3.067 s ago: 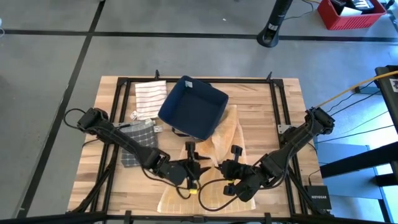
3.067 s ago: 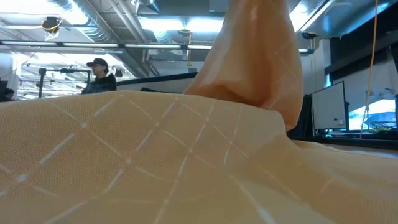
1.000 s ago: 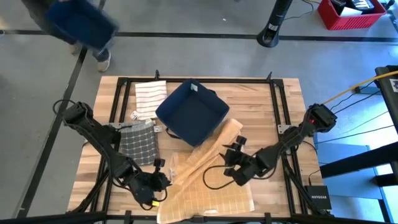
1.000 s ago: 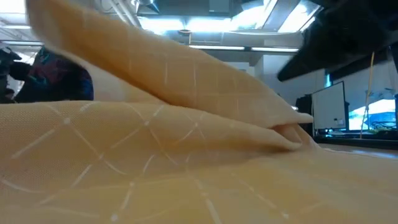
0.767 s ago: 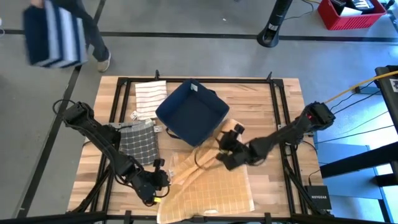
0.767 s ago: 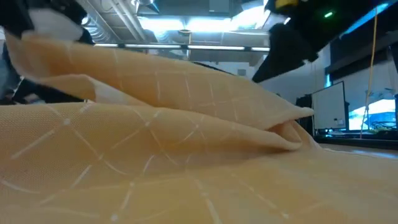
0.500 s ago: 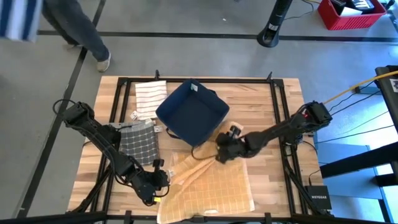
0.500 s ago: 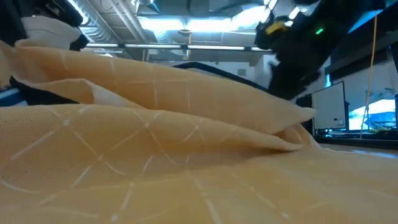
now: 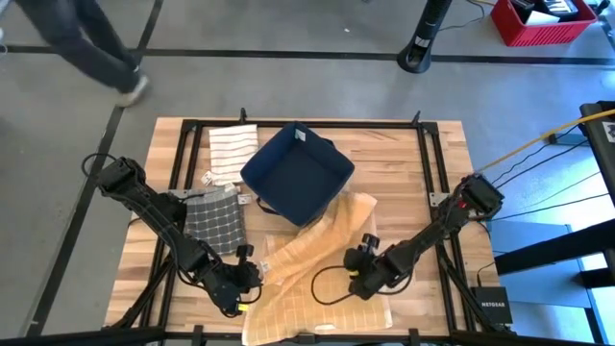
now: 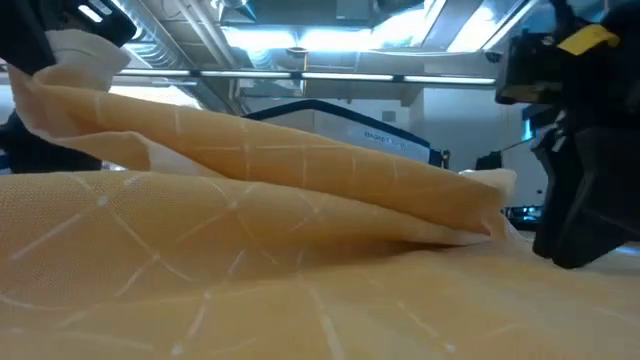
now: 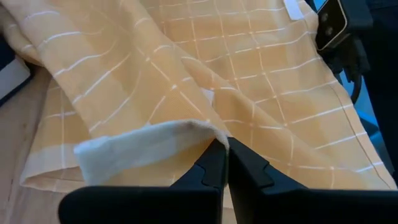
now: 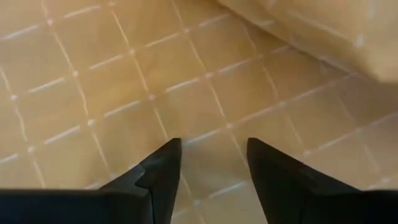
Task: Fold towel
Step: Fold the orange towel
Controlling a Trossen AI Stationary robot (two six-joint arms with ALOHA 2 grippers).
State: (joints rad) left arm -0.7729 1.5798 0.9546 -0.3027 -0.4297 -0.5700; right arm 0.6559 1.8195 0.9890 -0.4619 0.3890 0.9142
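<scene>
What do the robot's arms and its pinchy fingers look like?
Both arms are black and thin, made of jointed pieces, with black cables looping beside them. The left gripper has a small yellow mark near its tip. The right gripper has chunky black knobs, and a little red light shows higher up that arm. Each gripper has two dark, pointed fingers.

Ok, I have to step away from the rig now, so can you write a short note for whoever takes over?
Left hand: shut on a fold of the yellow towel near its left edge, lifting it a little.
Right hand: open, empty, just above the flat part of the towel.
Towel: lies at the front middle of the table, one corner running up toward the blue bin; a ridge crosses it diagonally.
Done: one layer partly drawn over.
Left: finish and flatten the fold. The checked grey cloth and striped white cloth at the left are untouched.
</scene>
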